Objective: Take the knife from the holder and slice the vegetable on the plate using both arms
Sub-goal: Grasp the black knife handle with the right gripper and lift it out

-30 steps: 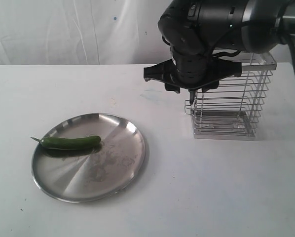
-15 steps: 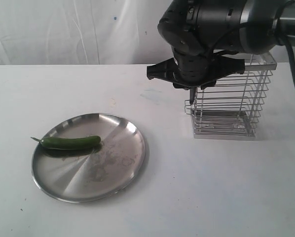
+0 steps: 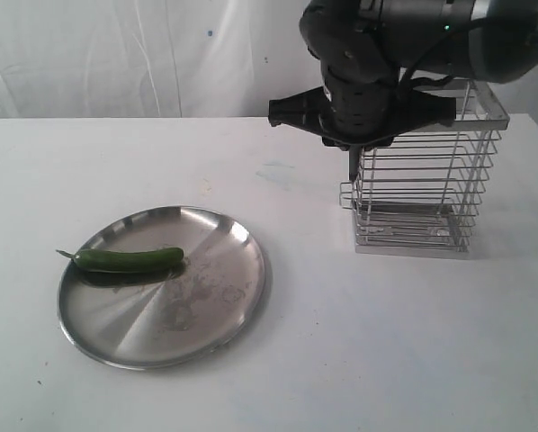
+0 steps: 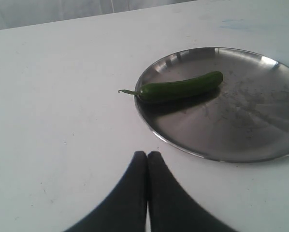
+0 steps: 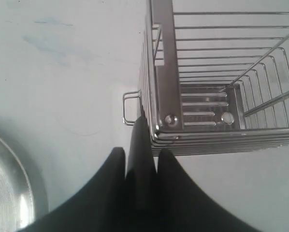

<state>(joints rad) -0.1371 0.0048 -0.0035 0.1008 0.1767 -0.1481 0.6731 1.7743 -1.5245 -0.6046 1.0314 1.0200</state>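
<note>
vegetable (image 3: 128, 260) on plate (image 3: 210, 310), right pincer (image 3: 354, 146) at holder (image 3: 431, 184), perhaps gripping knife (image 3: 354, 166)

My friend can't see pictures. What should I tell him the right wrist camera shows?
The right claw pinches the slim black knife between its two fingers, just outside a corner of the tall silver wire holder. The holder stands on a white table, and a bit of the shiny plate peeks in at one edge.

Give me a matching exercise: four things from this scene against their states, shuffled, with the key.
1. vegetable
2. knife
3. left gripper
4. holder

A. shut, above the table
B. upright, wire-sided
C. lying on the plate
D. between the right gripper fingers

Pairs: 1-C, 2-D, 3-A, 4-B
</note>
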